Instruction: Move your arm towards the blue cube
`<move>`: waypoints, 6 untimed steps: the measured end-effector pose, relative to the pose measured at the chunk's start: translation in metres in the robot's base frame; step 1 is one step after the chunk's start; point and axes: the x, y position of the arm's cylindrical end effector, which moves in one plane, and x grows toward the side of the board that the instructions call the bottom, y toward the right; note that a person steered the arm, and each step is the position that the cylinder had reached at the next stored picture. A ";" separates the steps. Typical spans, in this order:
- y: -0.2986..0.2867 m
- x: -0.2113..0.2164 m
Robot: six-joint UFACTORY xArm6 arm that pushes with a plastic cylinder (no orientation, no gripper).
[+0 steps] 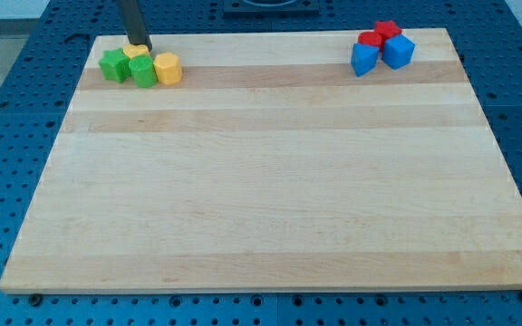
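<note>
The blue cube (pixel 399 52) sits near the view's top right corner of the wooden board, touching a second blue block (pixel 363 59) on its left. Two red blocks (pixel 371 39) (pixel 387 29) lie just behind them. My tip (pixel 140 47) is at the view's top left, far from the blue cube. It stands right behind a cluster of a green star-like block (pixel 113 65), a green block (pixel 143 71), a yellow block (pixel 168 68) and a small yellow block (pixel 135 54) partly hidden by the rod.
The wooden board (pixel 270 181) rests on a blue perforated table (pixel 7 136). The two block clusters lie close to the board's top edge.
</note>
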 end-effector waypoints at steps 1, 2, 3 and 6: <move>0.004 -0.009; 0.052 -0.006; 0.128 -0.005; 0.239 0.182</move>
